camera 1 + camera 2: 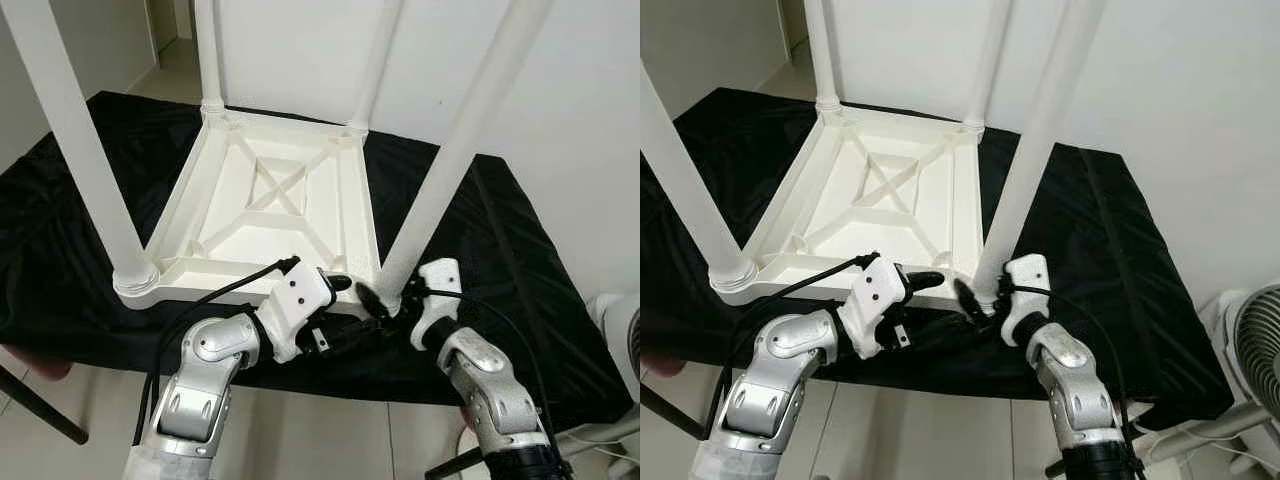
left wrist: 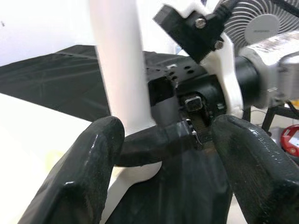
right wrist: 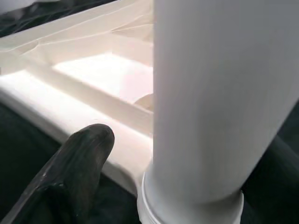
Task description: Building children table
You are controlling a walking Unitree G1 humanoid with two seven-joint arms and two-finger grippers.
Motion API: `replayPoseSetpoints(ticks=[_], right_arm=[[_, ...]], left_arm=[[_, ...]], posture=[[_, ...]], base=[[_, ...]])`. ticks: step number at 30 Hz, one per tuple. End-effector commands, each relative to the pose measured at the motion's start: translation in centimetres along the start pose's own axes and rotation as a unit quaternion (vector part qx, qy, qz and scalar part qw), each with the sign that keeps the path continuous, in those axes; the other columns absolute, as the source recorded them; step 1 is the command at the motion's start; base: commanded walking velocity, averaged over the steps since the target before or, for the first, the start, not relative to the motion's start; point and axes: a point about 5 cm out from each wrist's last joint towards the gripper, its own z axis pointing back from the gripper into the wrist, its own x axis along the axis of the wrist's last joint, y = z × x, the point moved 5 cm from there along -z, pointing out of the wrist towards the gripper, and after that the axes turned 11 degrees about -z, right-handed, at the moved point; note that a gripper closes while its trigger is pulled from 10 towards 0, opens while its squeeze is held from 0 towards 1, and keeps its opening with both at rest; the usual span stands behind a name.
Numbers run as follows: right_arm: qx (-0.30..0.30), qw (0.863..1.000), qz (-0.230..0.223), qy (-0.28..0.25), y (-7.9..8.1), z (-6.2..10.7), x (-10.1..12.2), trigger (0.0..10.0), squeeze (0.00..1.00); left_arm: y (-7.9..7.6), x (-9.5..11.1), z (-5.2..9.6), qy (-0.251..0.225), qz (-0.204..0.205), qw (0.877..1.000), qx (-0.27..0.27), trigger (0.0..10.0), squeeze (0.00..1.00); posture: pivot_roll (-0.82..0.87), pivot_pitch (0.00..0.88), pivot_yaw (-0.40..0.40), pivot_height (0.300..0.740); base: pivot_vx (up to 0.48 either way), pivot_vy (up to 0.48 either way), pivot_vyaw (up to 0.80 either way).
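Seating the last leg [image 1: 440,180], the right gripper [image 1: 385,303] stands open around its base while the left gripper [image 1: 340,315], fingers spread, waits beside; next, press it firmly into the table [image 1: 270,200].

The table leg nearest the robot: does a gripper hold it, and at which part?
No, the right gripper stands open around the near-right leg at its base, just above the corner socket. The left gripper holds nothing.

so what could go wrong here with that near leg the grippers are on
The right gripper works at the base of the near right leg, which rises tall and tilted; a sideways push could lever it out of its corner socket. The upturned table rests on a loose black cloth, so it might slide away. The left gripper sits close by, and the two could collide.
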Motion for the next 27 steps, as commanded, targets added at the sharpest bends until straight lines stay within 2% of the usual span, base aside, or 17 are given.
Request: replayPoseSetpoints(ticks=[1,11,12,13,20,23,26,27], right_arm=[[0.025,1.0,-0.003,0.006,0.6,-0.2,-0.3,10.0,0.0],[0.075,0.996,0.039,0.032,0.3,-1.1,-0.5,10.0,0.0],[0.073,0.996,0.033,0.033,0.1,-1.0,-0.6,3.2,0.0],[0.068,0.997,0.027,0.033,-0.2,-0.9,-0.7,0.0,0.0],[0.057,0.998,0.027,0.032,-0.6,-0.4,-0.9,0.0,0.0],[0.035,0.999,0.027,0.03,-1.0,-0.2,-1.0,0.0,0.0],[0.003,1.0,0.006,0.019,-1.3,-0.1,-0.8,0.0,0.0],[-0.03,0.999,-0.002,0.01,-1.6,-0.1,-0.7,0.0,0.0]], left_arm=[[-0.1,0.3,-0.1,-0.003,0.0,1.0,0.003,10.0,0.0],[-0.8,0.6,0.0,-0.009,0.002,1.0,-0.011,10.0,0.0],[-0.8,0.6,0.0,-0.008,0.003,1.0,-0.01,10.0,0.0],[-0.8,0.6,0.0,-0.008,0.005,1.0,-0.008,10.0,0.0],[-0.8,0.5,0.1,-0.006,0.006,1.0,-0.004,10.0,0.0],[-0.8,0.4,0.0,-0.005,0.008,1.0,-0.002,10.0,0.0],[-0.8,0.4,0.0,-0.005,0.01,1.0,-0.001,10.0,0.0],[-0.7,0.4,0.0,-0.003,0.01,1.0,0.001,10.0,0.0]], posture=[[-0.05,0.026,-0.071,0.74],[-0.04,0.032,-0.085,0.74],[-0.04,0.031,-0.09,0.74],[-0.04,0.042,-0.094,0.74],[-0.04,0.045,-0.1,0.74],[-0.04,0.047,-0.103,0.74],[-0.04,0.049,-0.104,0.74],[-0.05,0.05,-0.101,0.74]], base=[[0.0,0.0,0.0],[0.0,0.0,0.0],[0.0,0.0,0.0],[0.0,0.0,0.0],[0.0,0.0,0.0],[0.0,0.0,0.0],[0.0,0.0,0.0],[0.0,0.0,0.0]])
